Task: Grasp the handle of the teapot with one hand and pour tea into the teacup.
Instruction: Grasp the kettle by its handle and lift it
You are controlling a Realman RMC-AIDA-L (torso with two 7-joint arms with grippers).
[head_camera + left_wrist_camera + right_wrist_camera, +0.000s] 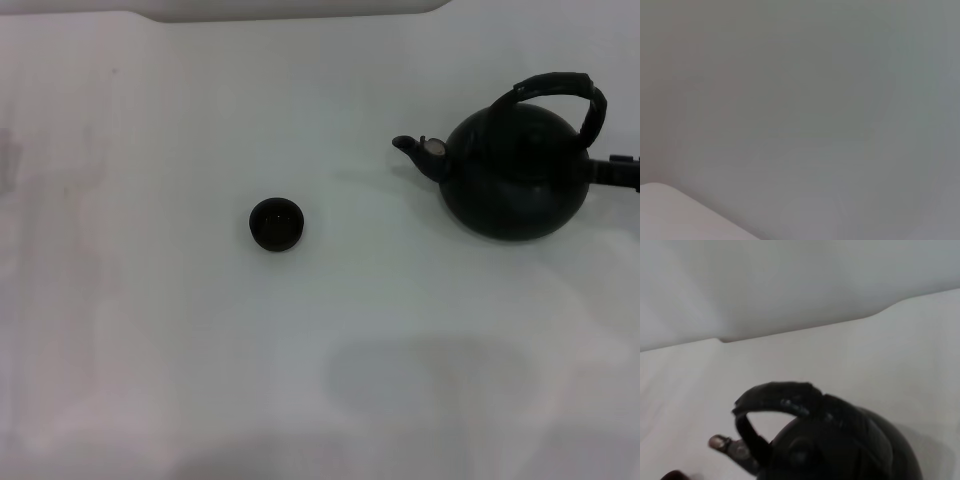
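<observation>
The big round black teapot [512, 175] sits on the white table [150, 350], its spout toward the tiny dark round teacup [275, 224], well apart. A black gripper [622, 172] pokes in beside the black arched handle [560, 88], mostly cut off; I cannot tell how its jaws stand.

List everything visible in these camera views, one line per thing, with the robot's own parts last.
teapot: one, matte black, on the table toward the robot's right, spout aimed at the cup side.
handle: one, black arched hoop, over the teapot's top.
spout: one, black with a pale spot, on the teapot's left side.
teacup: one, dark brown-black, on the table near the middle, apart from the teapot on its spout side.
table: one, white, under everything.
right gripper: one, black, only a small part showing at the head view's right edge, just beside the teapot's body; jaws hidden.
left gripper: none in view.
</observation>
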